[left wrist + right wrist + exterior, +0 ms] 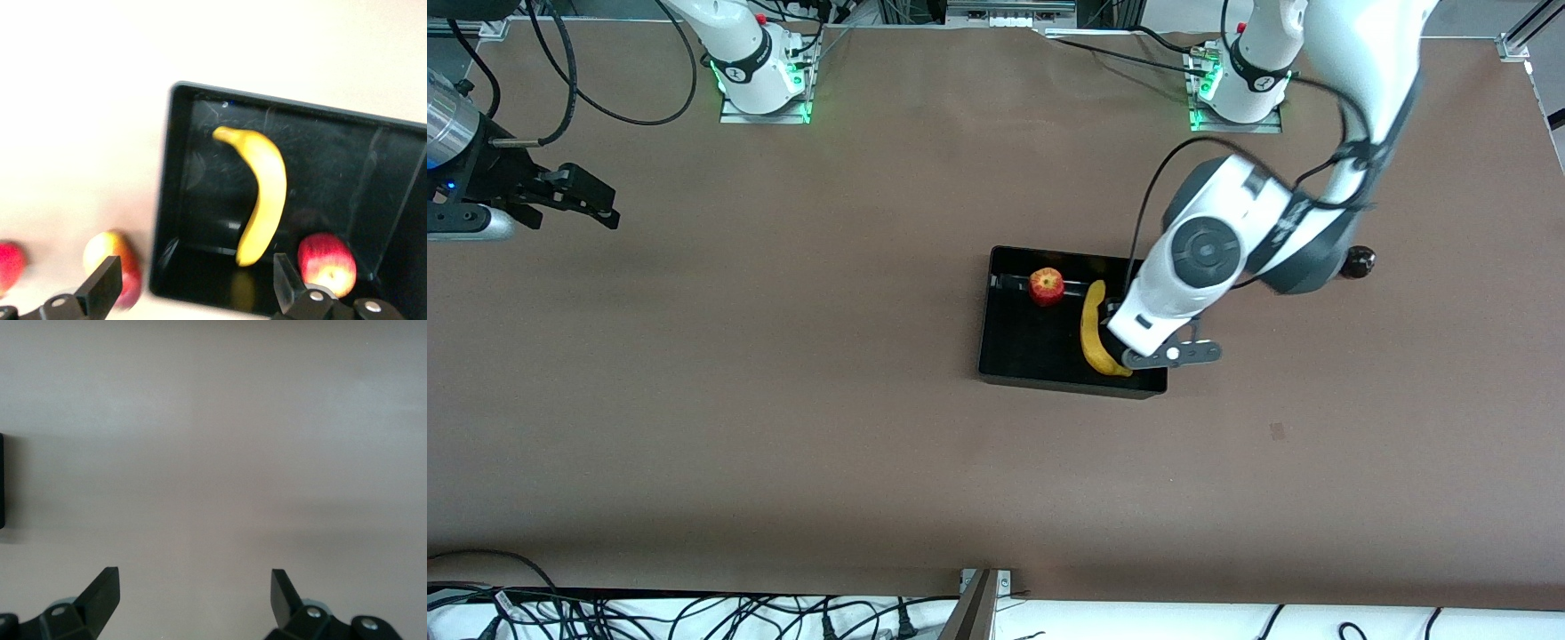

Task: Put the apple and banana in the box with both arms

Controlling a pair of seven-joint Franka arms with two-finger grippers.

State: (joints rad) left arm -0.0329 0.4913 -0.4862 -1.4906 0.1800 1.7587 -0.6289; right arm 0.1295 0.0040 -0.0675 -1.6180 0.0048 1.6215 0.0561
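The black box (1023, 342) lies mid-table. Inside it the red apple (1047, 286) sits near the wall farthest from the front camera. The yellow banana (1092, 333) lies beside it, toward the left arm's end. My left arm's wrist (1174, 298) hangs over that end of the box. The left gripper (195, 270) is open above the box (320, 153), with nothing between its fingers. Below it lie the banana (263, 197) and the apple (327, 263). My right gripper (600, 203) waits open over bare table at the right arm's end, its fingers (100, 590) wide apart.
A dark red round fruit (1359, 262) lies on the table beside the left arm's elbow. In the left wrist view a red-yellow fruit (112, 263) and a red one (8, 263) lie just outside the box. Cables run along the table edge nearest the front camera.
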